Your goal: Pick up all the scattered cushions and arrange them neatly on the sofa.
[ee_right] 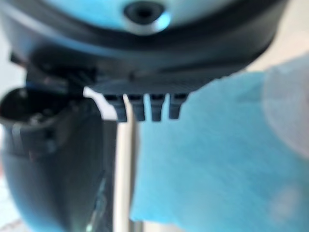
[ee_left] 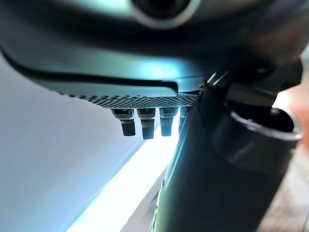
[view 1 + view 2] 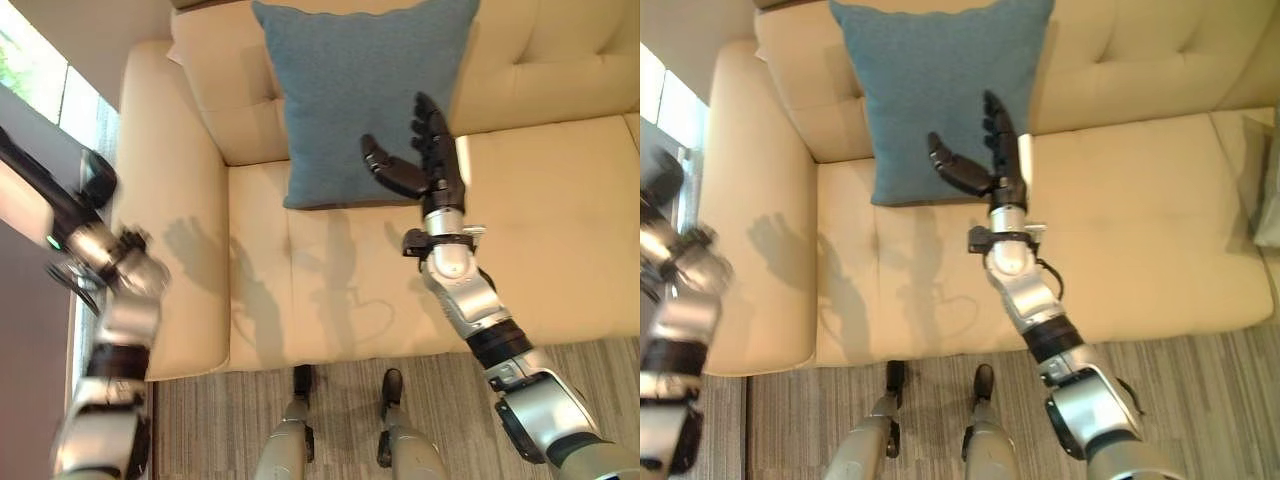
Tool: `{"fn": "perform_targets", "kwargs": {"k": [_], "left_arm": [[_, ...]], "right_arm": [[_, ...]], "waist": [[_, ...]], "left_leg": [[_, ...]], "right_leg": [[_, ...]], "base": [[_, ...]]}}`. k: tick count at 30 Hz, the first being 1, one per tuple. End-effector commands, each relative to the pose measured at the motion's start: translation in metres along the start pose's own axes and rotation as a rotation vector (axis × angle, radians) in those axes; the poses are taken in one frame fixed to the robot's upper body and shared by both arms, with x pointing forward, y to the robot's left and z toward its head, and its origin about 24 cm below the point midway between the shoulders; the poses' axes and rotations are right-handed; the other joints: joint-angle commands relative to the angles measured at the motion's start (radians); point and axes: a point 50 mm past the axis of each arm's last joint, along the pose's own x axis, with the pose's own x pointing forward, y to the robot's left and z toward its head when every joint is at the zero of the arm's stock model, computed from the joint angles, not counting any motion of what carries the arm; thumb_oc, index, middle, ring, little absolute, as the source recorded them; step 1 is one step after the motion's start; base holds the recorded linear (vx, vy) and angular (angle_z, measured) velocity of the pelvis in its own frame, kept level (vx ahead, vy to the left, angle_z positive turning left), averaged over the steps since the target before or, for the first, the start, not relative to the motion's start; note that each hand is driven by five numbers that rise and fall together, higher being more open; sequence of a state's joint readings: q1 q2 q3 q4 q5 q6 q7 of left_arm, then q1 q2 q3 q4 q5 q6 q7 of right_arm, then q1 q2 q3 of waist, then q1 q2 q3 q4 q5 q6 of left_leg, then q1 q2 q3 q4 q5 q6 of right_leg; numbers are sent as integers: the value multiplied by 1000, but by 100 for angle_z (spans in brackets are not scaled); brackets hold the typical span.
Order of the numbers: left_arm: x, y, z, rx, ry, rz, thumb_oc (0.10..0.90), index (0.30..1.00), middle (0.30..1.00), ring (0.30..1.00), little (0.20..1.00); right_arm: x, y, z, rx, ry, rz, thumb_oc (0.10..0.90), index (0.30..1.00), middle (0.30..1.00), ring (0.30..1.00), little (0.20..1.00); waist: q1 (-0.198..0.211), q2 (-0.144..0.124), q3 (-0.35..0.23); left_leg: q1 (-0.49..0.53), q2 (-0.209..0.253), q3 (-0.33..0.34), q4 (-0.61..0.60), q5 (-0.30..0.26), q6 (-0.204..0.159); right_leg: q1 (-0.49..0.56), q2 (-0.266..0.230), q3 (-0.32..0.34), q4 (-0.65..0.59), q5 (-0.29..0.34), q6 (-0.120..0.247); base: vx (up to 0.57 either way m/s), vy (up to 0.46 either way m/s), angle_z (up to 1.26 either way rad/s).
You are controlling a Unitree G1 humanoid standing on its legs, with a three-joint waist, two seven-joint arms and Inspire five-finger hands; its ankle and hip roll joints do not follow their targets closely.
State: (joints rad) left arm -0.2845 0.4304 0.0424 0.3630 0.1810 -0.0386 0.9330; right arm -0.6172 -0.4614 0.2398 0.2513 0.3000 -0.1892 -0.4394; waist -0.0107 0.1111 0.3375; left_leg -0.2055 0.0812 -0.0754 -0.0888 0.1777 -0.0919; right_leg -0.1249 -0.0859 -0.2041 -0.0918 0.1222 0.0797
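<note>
On my far left, the left hand [image 3: 95, 180] sits out past the cream sofa's [image 3: 560, 250] armrest [image 3: 165, 200], near the window [image 3: 35, 70]; I can't tell how its fingers are set. Moving right, I see the blue cushion [image 3: 350, 90] standing upright against the sofa's backrest, its lower edge on the seat beside the armrest. My right hand [image 3: 432, 160] is raised in front of the cushion's lower right corner, fingers straight and spread wide from the thumb, holding nothing. At the right edge, something grey [image 3: 1268, 190] rests on the seat.
</note>
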Motion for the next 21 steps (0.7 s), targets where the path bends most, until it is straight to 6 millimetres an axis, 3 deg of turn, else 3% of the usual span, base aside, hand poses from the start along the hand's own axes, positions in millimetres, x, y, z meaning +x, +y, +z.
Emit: {"fn": "perform_targets", "kwargs": {"k": [1,4,9,13,17,19,20,21], "left_arm": [[-23,17,-36,62,3,-143,800,900,900,900,900],[-68,31,-87,158,214,-295,800,900,900,900,900],[-126,50,-141,229,532,-458,800,900,900,900,900],[-156,44,-152,151,651,-706,800,900,900,900,900],[-192,41,-166,172,785,-944,800,900,900,900,900],[-195,38,-167,165,799,-967,800,900,900,900,900],[-201,31,-168,177,828,-1020,800,900,900,900,900],[-200,30,-168,176,826,-1020,800,900,900,900,900]], "right_arm": [[-26,-37,15,-36,-161,-43,800,900,900,900,900],[-49,-80,-1,-148,-86,-152,800,900,900,900,900],[-96,-136,-39,-213,153,-363,800,900,900,900,900],[-128,-158,-66,-151,310,-527,800,900,900,900,900],[-170,-179,-86,-153,466,-631,800,900,900,900,900],[-178,-181,-91,-132,490,-662,800,900,900,900,900],[-198,-182,-104,-70,567,-712,800,900,900,900,900],[-197,-182,-104,-68,565,-712,800,900,900,900,900]], "waist": [[3,-70,-179],[3,-77,-195],[-13,-87,-222],[-34,-88,-221],[-65,-113,-224],[-71,-120,-218],[-88,-134,-205],[-86,-135,-203]], "left_leg": [[128,-15,36,1,-170,4],[159,-20,32,1,-180,17],[200,-26,36,1,-194,37],[238,-38,37,1,-212,56],[276,-67,43,1,-235,82],[278,-76,47,1,-235,87],[277,-93,52,1,-243,95],[277,-94,53,1,-242,96]], "right_leg": [[59,-10,1,82,-174,17],[91,-14,-11,90,-181,24],[120,-24,-17,121,-191,35],[133,-39,-12,161,-193,48],[148,-68,7,184,-184,72],[142,-77,13,192,-179,79],[124,-96,24,205,-161,89],[122,-97,26,207,-162,90]], "base": [[21,40,24],[8,59,14],[-22,94,0],[-62,166,-8],[-77,216,-3],[-151,211,-5],[-133,129,-6],[-208,182,-10]]}}
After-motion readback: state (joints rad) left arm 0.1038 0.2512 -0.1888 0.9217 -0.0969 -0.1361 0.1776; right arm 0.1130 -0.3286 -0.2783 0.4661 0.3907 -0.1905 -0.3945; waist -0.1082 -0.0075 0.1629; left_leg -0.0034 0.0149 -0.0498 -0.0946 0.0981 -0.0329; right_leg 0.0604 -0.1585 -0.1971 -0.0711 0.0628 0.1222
